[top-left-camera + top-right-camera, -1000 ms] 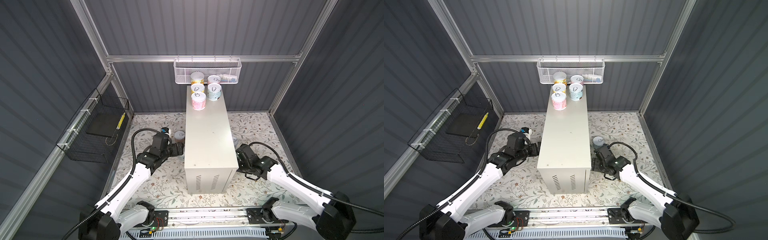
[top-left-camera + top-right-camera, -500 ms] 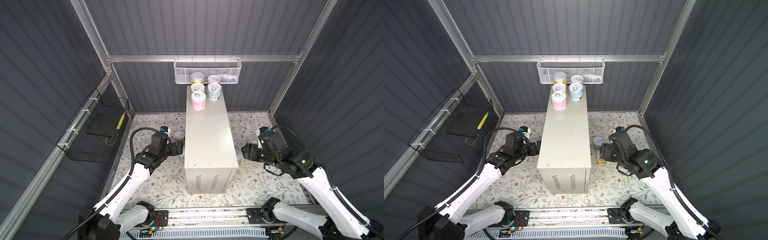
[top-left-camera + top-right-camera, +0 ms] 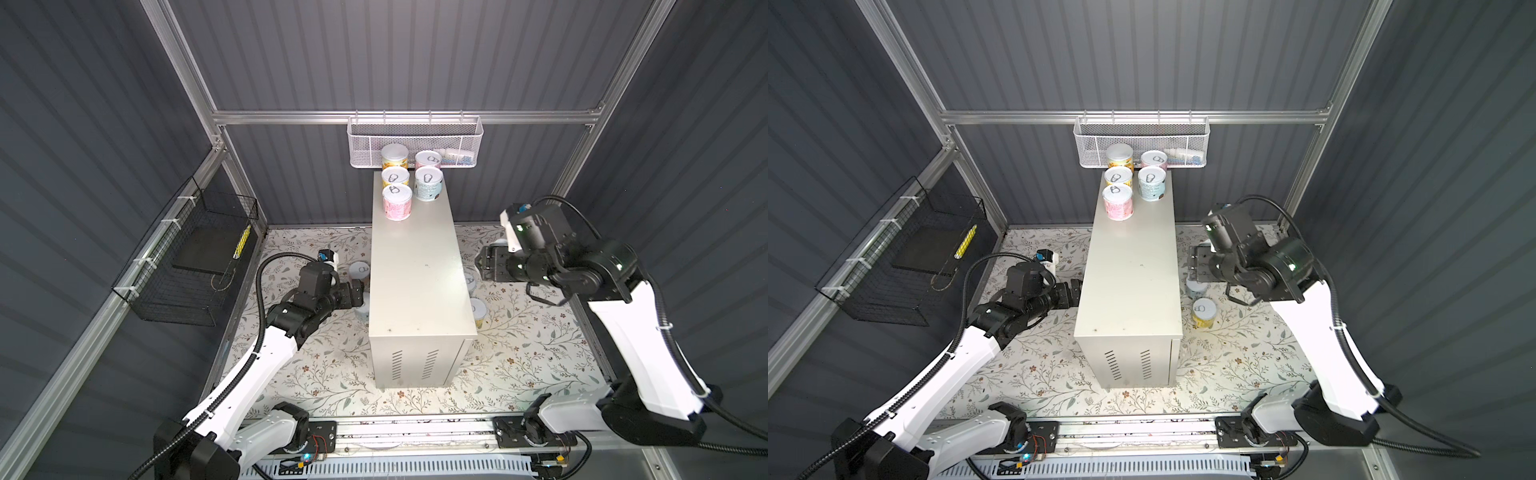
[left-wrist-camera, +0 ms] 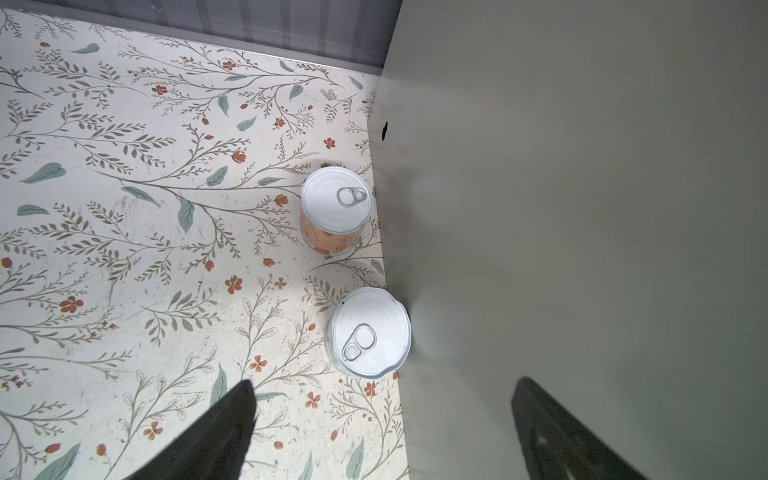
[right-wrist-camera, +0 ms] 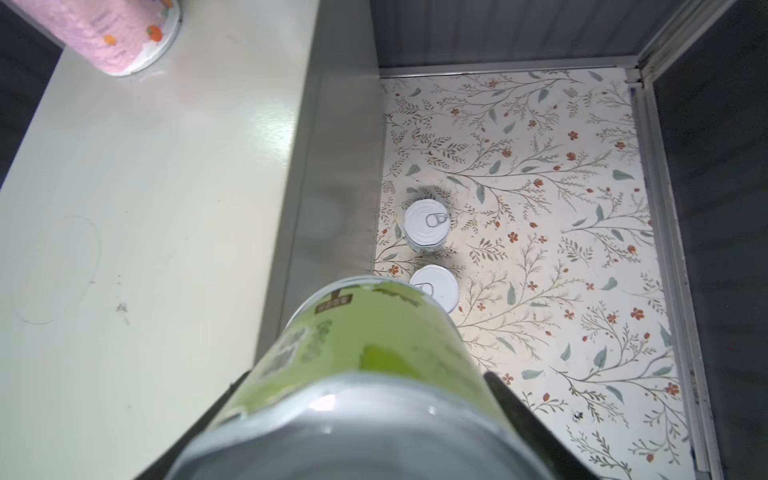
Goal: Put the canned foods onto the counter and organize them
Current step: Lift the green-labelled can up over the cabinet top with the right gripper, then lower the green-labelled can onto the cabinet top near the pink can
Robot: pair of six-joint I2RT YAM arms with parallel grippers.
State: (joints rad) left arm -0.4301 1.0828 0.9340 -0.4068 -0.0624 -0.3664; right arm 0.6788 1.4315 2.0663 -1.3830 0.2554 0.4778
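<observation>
Holding green can [image 5: 365,332], right claw [image 5: 361,390] beside counter [image 3: 419,270].

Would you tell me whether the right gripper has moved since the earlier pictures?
Yes. The right gripper, shut on a green can, has risen from low by the vented end of the counter to higher up, beside its middle.

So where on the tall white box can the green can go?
Crowded at the far end: five cans huddle there. Bare from the pink can and the blue can to the near edge of the counter.
</observation>
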